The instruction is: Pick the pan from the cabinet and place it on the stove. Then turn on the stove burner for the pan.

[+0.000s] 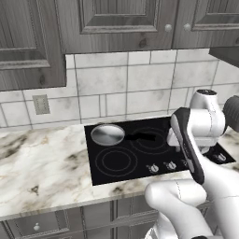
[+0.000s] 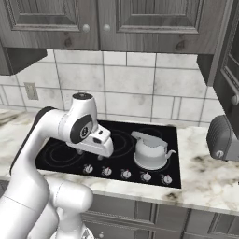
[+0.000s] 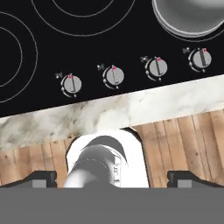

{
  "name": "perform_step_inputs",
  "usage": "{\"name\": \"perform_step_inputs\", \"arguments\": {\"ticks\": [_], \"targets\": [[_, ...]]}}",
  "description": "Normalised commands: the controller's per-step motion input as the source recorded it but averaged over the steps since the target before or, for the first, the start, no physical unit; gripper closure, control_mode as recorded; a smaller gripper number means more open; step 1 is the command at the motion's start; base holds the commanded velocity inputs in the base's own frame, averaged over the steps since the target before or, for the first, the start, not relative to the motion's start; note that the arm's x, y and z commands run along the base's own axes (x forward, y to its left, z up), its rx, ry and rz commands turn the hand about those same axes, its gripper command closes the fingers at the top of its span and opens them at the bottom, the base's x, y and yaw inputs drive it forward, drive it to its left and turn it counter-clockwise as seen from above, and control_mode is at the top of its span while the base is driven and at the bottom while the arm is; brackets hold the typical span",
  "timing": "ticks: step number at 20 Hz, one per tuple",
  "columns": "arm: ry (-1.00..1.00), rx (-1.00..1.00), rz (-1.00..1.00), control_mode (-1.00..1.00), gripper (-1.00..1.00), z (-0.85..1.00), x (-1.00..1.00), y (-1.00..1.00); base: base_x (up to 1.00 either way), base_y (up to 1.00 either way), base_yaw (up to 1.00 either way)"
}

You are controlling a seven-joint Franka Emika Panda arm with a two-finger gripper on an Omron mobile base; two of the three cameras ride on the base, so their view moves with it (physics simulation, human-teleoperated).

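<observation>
pan (image 1: 108, 134) on stove (image 1: 140, 163) back ring, centre-left of frame | gripper (image 3: 112, 177) jaws wide apart, holding nothing, above knob row (image 3: 113, 75)

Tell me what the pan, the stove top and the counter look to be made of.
Pan: likely brushed steel, pale grey with a soft sheen; its handle is matte black, perhaps plastic.
Stove: seemingly black glass, flat and glossy, with thin grey rings printed on it.
Counter: looks like polished marble, white with brown-grey veining, though it could be laminate.
</observation>
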Motion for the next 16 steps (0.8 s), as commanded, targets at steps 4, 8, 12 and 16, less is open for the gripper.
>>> {"name": "perform_step_inputs", "arguments": {"ticks": [4, 8, 12, 16], "targets": [[0.00, 0.00, 0.24, -1.00, -1.00, -0.22, 0.27, 0.00, 0.00, 0.00, 0.00], [0.00, 0.00, 0.16, -1.00, -1.00, -0.34, 0.39, 0.00, 0.00, 0.00, 0.00], [0.02, 0.00, 0.07, -1.00, -1.00, -0.37, 0.40, -0.01, 0.00, 0.00, 0.00], [0.02, 0.01, 0.00, -1.00, -1.00, -0.40, 0.33, -0.15, 0.00, 0.00, 0.00]]}}
